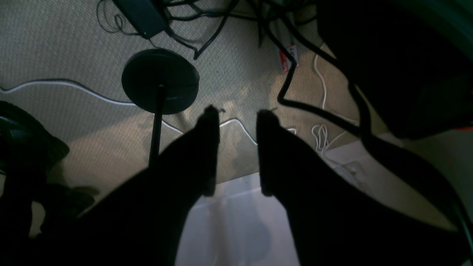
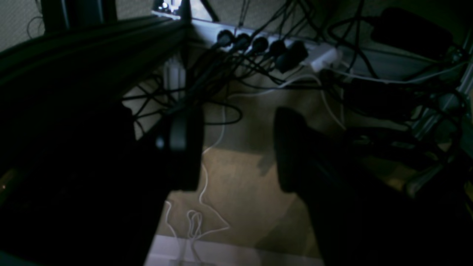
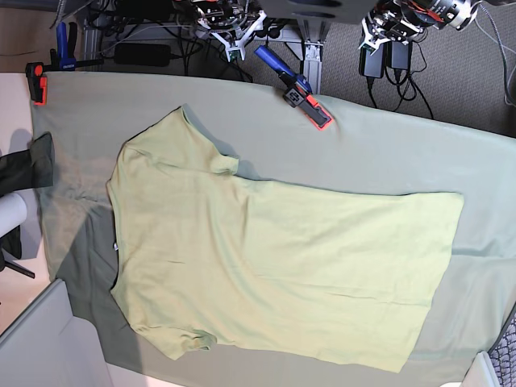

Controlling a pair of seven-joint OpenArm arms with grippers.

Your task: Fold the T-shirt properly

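Note:
The light yellow-green T-shirt [image 3: 274, 258] lies spread flat on the table, neck and small white label [image 3: 116, 246] to the left, hem to the right, one sleeve [image 3: 179, 139] at the back and one [image 3: 193, 340] at the front. Both arms are pulled back beyond the table's far edge, away from the shirt: the right arm [image 3: 234, 22] and the left arm [image 3: 403, 20]. My left gripper [image 1: 238, 114] hangs open over carpet with nothing between its fingers. So does my right gripper [image 2: 236, 133], over the cables on the floor.
A dull grey-green table cloth [image 3: 387, 145] covers the table under the shirt. A blue-and-orange clamp [image 3: 302, 95] grips the far edge, and an orange clamp [image 3: 36, 82] the left corner. A dark cloth [image 3: 28, 161] lies at the left edge. Cables and a round stand base [image 1: 159, 81] are on the floor.

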